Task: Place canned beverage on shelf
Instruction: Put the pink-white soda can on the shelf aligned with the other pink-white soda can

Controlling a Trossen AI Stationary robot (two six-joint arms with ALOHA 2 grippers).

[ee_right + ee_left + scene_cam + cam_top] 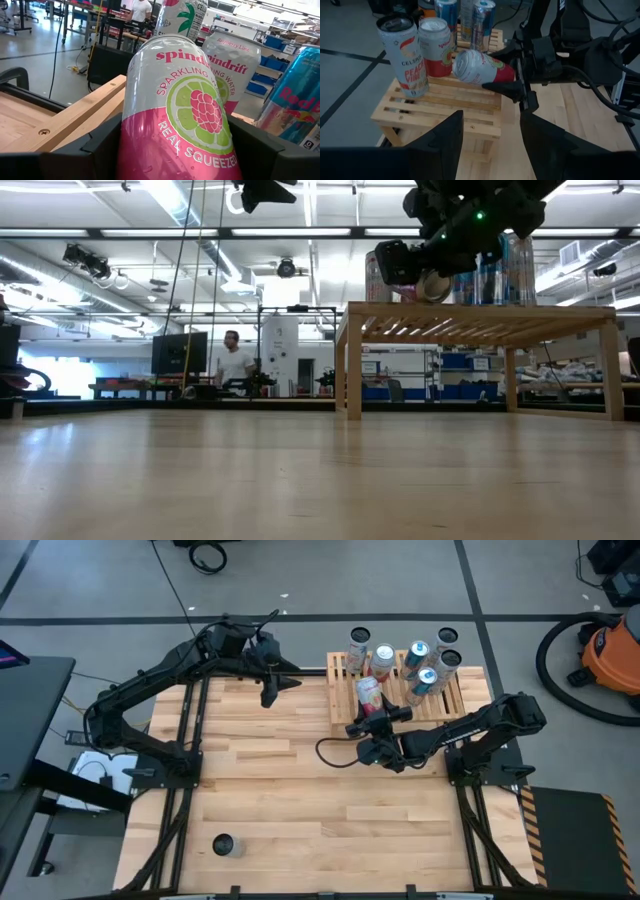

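The shelf (470, 690) is a low light-wood slatted rack at the table's far right, and several cans stand on it. My right gripper (373, 712) reaches over its near left part, shut on a pink-and-white Spindrift can (368, 692) that lies nearly level just above the slats (445, 105). The can's top (461, 64) points to the far side, close to a standing Spindrift can (436, 47); whether they touch, I cannot tell. My left gripper (270, 692) hangs raised left of the shelf, open and holding nothing. My right gripper pinches the can's lower half (150, 150) between its two fingers (506, 88), one on each opposite side. The fingers come level from the table's near side and lie along the can. The can is tipped almost flat; whether it rests on the slats, I cannot tell.
A Celsius can (402, 55) stands at the shelf's far left corner, with blue cans (417, 655) further right. A small dark can (224, 845) stands near the table's front left. Bare wood spreads between. An orange vacuum (610, 650) is on the floor, and a person (235, 360) stands far off.
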